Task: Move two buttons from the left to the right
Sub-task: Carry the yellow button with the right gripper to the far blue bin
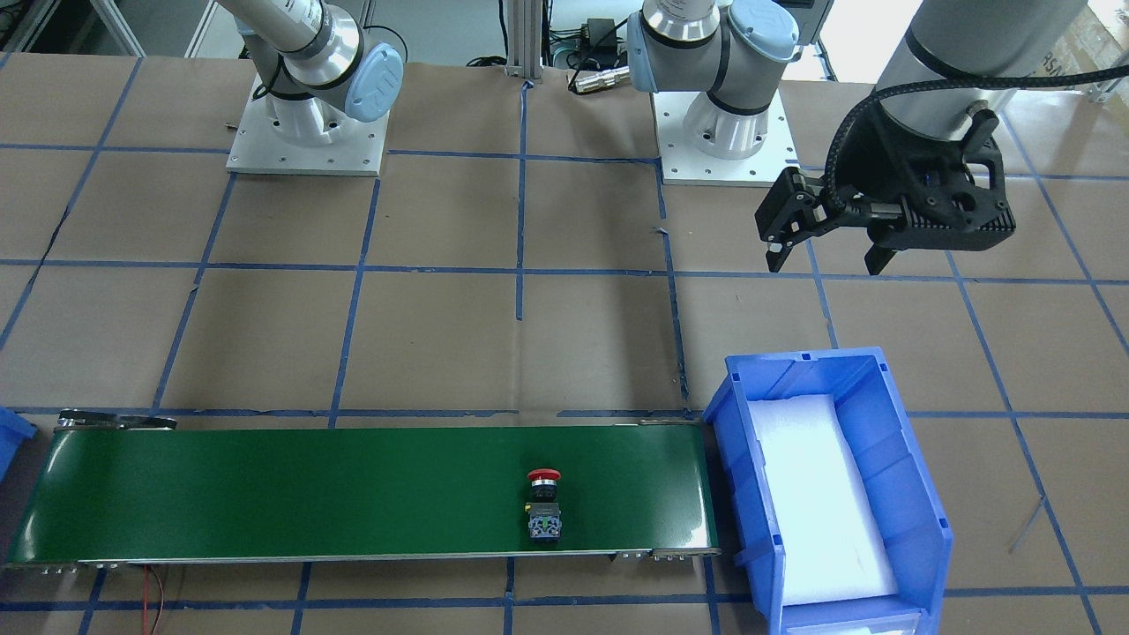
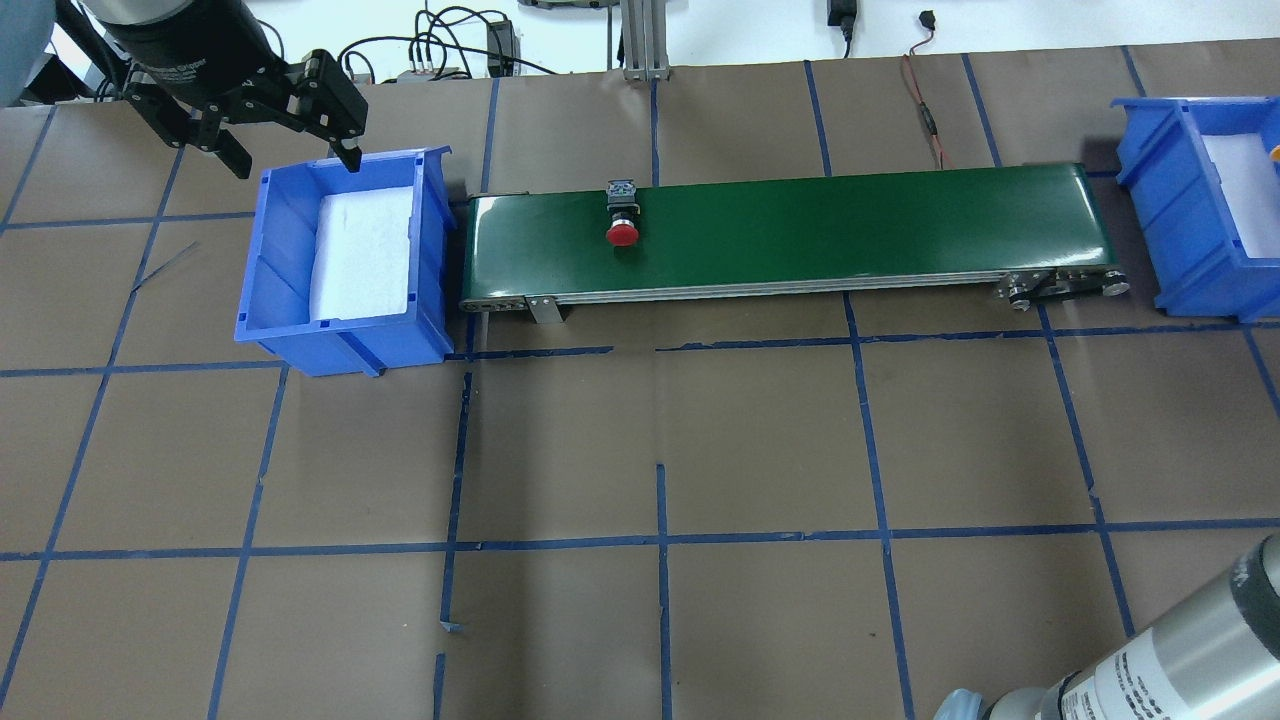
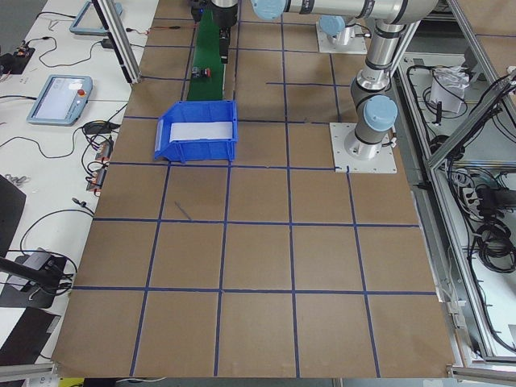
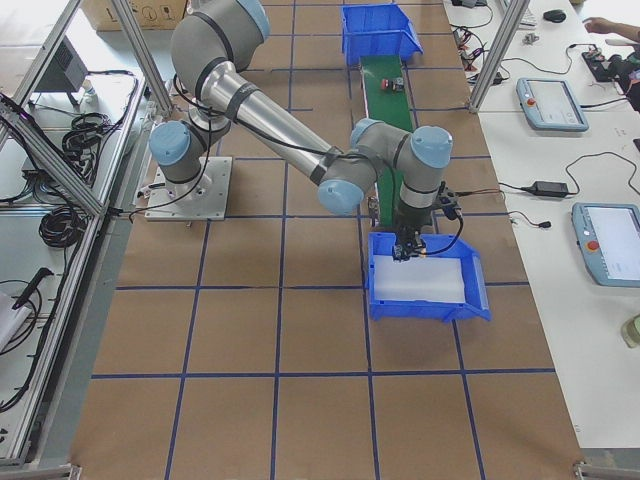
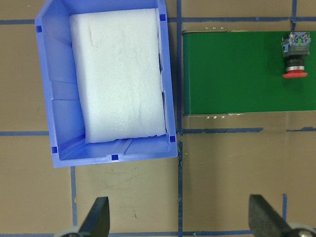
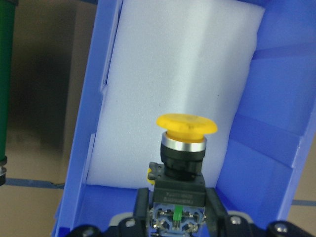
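The red button [image 1: 544,507] lies on its side on the green conveyor belt [image 1: 265,494], near the belt's left-bin end; it also shows in the overhead view [image 2: 622,212] and the left wrist view [image 5: 295,54]. My right gripper [image 6: 177,217] is shut on the yellow mushroom-capped button [image 6: 185,148] and holds it above the white foam of the right blue bin [image 6: 266,143]. In the exterior right view the right gripper [image 4: 405,250] hangs over that bin [image 4: 425,310]. My left gripper [image 1: 825,242] is open and empty, beside the left blue bin [image 1: 908,476] on the robot's side.
The left blue bin [image 2: 270,250] holds only white foam and stands against the belt's end. The right blue bin [image 2: 1150,170] stands at the belt's other end. Brown paper with blue tape lines covers the table. A red wire [image 2: 925,110] lies behind the belt.
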Motion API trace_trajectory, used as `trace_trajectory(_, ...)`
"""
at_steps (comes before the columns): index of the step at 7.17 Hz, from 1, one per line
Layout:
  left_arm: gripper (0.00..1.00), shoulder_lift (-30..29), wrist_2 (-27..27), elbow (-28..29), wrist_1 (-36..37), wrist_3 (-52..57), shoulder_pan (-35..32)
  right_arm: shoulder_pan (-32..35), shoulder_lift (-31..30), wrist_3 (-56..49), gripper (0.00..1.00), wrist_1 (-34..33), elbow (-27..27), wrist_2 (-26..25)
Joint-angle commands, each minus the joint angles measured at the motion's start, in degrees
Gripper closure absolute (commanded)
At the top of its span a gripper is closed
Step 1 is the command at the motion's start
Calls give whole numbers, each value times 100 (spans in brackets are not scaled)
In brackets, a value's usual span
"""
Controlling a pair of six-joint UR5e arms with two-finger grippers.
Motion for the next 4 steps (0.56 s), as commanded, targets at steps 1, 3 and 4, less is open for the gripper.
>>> trace_trajectory(1,0,-69,12,112,-27,4,-5,-1,132,-35,90,-241,-3,239)
trace_trajectory(3,0,-68,-5,42,-27,92,48,-27,255,-88,90,-251,15,258)
trace_trajectory(4,0,-95,-14,16,-18,84,13,-149,316,-114,90,-251,15,354)
